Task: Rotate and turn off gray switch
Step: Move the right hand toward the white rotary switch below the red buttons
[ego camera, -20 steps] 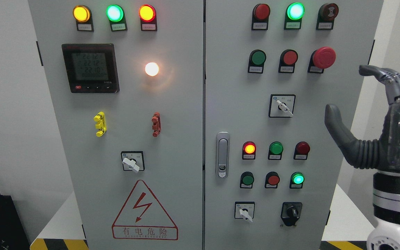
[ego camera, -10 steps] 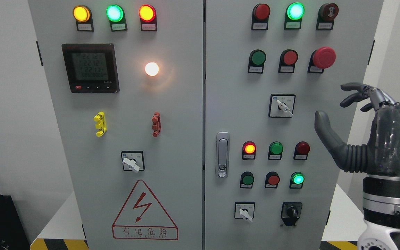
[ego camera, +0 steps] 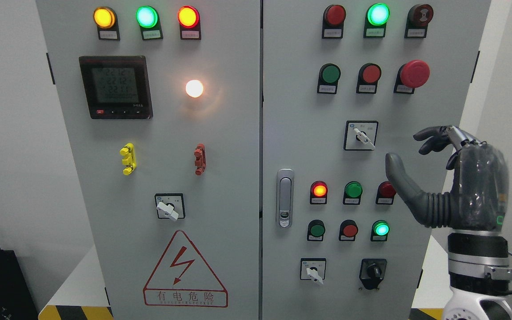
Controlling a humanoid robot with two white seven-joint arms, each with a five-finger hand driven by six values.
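Two grey cabinet doors [ego camera: 220, 133] studded with lamps, white walls [ego camera: 11, 133] behind, right hand [ego camera: 456, 186] fingers loosely curled, gray switch [ego camera: 361, 135] untouched.

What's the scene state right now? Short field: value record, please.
surface: gray control cabinet, two doors
target: gray switch on right door, lever pointing down-right
right hand: raised right of the switch, not touching it
fingers: loosely curled, holding nothing; thumb spread toward the panel
occlusion: thumb overlaps the dark red lamp
left hand: not in view
other gray switches: lower left door, lower right door
task status: switch not yet gripped
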